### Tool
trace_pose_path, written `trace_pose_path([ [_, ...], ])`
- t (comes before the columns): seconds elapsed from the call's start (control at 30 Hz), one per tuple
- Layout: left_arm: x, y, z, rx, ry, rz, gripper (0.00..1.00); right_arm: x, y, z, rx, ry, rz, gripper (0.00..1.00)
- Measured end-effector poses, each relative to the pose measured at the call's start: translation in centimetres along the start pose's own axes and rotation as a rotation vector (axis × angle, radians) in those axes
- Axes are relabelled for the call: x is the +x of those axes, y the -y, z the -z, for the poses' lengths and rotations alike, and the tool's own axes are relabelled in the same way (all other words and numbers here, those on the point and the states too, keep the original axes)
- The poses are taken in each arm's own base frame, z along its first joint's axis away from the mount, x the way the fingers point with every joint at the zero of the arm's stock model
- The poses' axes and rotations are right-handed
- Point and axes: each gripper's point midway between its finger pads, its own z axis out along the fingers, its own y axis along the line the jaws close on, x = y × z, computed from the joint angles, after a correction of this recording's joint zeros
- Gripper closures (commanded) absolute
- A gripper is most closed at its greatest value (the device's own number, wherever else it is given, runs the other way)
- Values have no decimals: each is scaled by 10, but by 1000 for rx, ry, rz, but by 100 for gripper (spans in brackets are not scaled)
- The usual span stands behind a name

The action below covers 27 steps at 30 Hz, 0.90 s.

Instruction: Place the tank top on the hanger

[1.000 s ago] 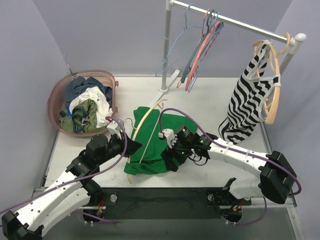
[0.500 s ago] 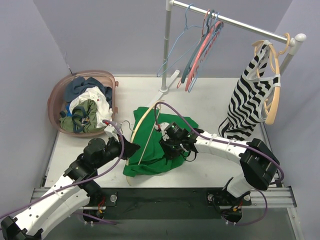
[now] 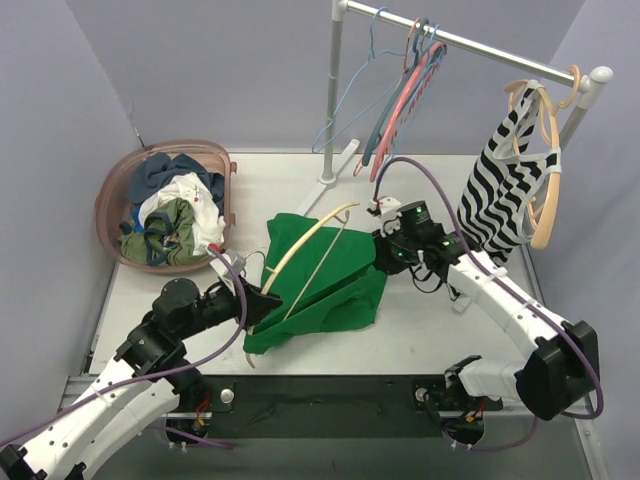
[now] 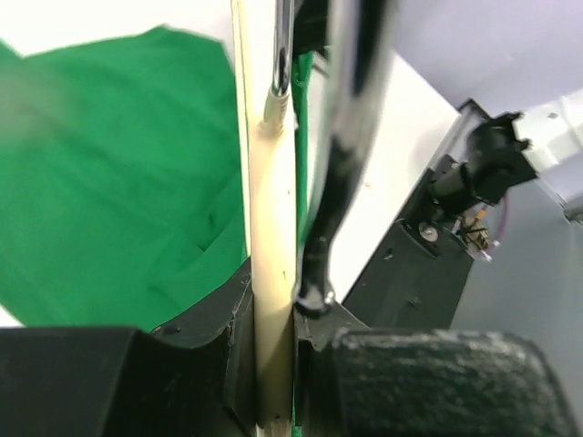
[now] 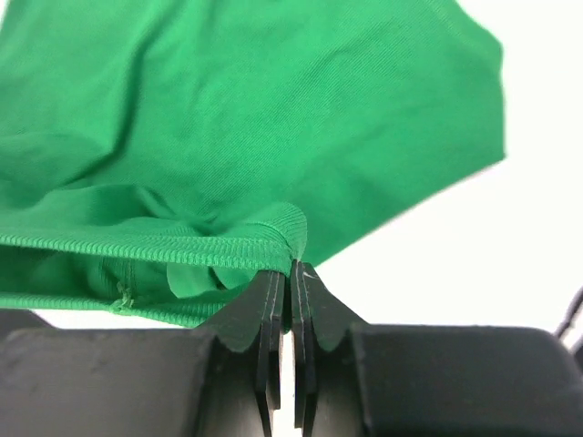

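The bright green tank top (image 3: 325, 285) lies spread in the middle of the table. The cream hanger (image 3: 310, 235) lies slanted across it, its far end sticking out past the cloth. My left gripper (image 3: 265, 300) grips the hanger at its near end. In the left wrist view the cream arm (image 4: 271, 209) sits clamped between the jaws of my left gripper (image 4: 273, 314), with the metal hook (image 4: 282, 55) beside it. My right gripper (image 3: 382, 262) is at the top's right corner. Seen from the right wrist, my right gripper (image 5: 291, 273) is shut on the ribbed edge of the tank top (image 5: 255, 118), lifting it.
A pink basket (image 3: 108, 195) full of clothes stands at the back left. Behind is a clothes rail (image 3: 335, 100) with thin pink and blue hangers (image 3: 400, 105). A zebra-striped top (image 3: 500, 205) hangs on a tan hanger (image 3: 548, 215) at the right.
My right gripper has shut on the tank top's edge and pulled it to the right and back, stretching the cloth. My left arm has drawn back slightly with the hanger.
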Motion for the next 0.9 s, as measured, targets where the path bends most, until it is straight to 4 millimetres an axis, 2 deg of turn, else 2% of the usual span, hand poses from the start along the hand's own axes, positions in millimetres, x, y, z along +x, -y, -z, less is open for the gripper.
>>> trace_pose_path([
  [0.2,-18,30,4,140,-9,-84,100,-16,30,40,-22,86,-75,100],
  [0.4,-13,44,0,239,-80,-116,100,-27,51,66,-7,146,-149,100],
  [0.5,-10,46,-2,257,-109,-128,100,-33,56,79,0,176,-163,100],
  [0.7,-19,54,-4,295,-137,-173,100,-50,58,104,19,238,-157,100],
  [0.9,-16,55,-10,319,-186,-194,100,-57,61,115,31,254,-159,100],
])
